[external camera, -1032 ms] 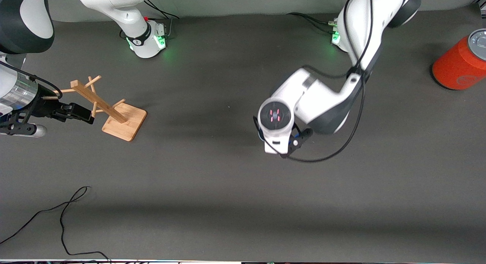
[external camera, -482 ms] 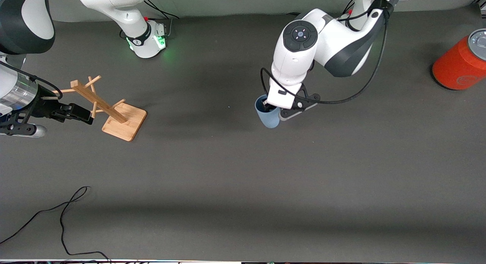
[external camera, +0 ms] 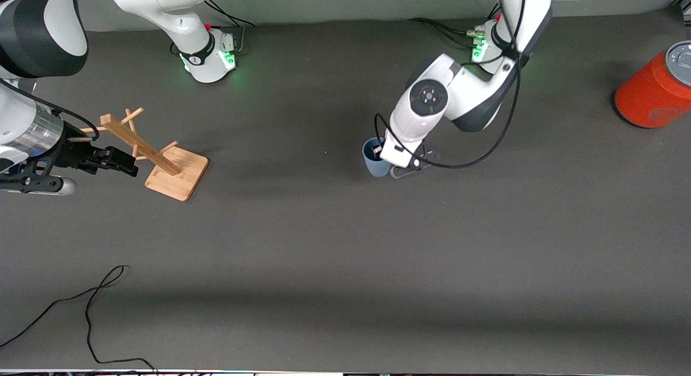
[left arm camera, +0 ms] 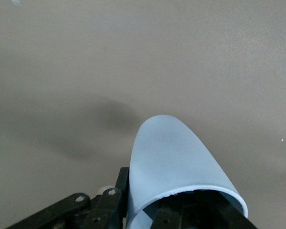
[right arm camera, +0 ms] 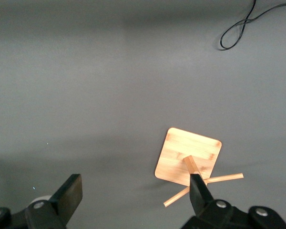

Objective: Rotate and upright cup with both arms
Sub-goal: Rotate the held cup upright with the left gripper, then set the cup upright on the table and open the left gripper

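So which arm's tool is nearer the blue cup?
The left. The left tool is at the cup itself, one finger inside its rim. The right tool waits open above the wooden rack, toward the right arm's end of the table.

The cup shows a smooth, matt light-blue plastic skin, no shine on it, with a slightly ragged edge at the rim. The counter looks like dark grey cloth or felt, flat and matt, with a few pale specks. The rack is pale bare wood, its grain showing on the square base. The can wears a dull red-orange wrap under a grey lid. Both arms carry glossy white shells with black sections; the right arm's wrist has a band of brushed bright metal. A thin black cable lies loose.
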`<state>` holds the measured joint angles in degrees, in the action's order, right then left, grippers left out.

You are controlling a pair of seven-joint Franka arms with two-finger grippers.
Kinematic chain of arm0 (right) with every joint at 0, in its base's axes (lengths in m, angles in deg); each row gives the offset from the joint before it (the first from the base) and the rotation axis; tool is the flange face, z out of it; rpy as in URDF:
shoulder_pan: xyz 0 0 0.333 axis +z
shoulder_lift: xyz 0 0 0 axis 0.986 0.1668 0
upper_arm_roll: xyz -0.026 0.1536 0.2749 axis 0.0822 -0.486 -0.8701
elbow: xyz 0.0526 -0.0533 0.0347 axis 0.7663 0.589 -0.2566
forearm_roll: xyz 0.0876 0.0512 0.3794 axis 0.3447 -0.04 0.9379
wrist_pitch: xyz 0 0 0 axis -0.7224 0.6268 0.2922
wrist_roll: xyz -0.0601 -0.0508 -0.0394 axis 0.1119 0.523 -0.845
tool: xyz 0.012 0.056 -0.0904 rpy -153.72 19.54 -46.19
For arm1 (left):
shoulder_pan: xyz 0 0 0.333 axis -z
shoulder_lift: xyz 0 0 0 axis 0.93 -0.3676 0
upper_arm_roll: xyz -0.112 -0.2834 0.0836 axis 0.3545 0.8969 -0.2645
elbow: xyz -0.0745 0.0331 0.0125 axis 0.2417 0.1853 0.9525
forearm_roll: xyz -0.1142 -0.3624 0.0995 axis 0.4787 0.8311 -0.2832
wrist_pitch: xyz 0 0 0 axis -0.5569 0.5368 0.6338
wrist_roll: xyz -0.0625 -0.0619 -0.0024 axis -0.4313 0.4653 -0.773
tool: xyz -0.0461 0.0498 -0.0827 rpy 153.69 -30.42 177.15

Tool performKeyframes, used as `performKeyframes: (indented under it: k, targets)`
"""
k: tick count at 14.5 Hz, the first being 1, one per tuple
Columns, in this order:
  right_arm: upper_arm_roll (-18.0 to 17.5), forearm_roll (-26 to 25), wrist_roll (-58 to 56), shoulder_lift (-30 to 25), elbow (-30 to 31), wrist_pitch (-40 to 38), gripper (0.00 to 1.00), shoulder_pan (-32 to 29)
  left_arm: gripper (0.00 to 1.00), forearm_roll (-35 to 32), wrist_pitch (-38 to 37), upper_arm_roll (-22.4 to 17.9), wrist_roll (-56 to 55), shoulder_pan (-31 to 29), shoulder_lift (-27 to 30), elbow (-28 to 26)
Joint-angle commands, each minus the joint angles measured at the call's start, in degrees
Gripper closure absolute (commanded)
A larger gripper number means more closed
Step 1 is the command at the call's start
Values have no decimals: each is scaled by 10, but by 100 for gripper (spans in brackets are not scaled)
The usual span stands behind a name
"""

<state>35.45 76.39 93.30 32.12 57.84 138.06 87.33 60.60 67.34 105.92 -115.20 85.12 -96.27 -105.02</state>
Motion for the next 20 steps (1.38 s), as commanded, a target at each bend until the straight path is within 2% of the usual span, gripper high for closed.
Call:
performKeyframes:
  k: [1, 7, 8, 10, 13, 16, 18, 20]
  targets:
    - [7, -9, 5, -13, 19, 6, 0, 5, 100, 5, 56, -1, 13, 5, -56, 11]
    - [8, -10, 5, -13, 18, 16, 0, 4, 100, 4, 58, -1, 15, 2, -94, 22]
    - [10, -9, 5, -15, 19, 16, 0, 4, 96, 4, 57, -1, 15, 2, -94, 25]
    - [17, -9, 4, -20, 20, 16, 0, 4, 5, 2, 57, -1, 16, 4, -94, 27]
    - [18, -5, 8, -20, 19, 32, 0, 3, 0, 2, 33, -1, 14, 4, -86, 36]
    - [22, -3, 3, -19, 20, 43, 0, 5, 0, 2, -70, -1, 11, 3, -61, 81]
    - [21, 0, 0, -15, 19, 43, 0, 5, 0, 3, -145, -1, 12, 2, -23, 107]
    - [21, 4, -5, -14, 17, 41, 0, 5, 0, 3, -207, -1, 18, -5, 39, 114]
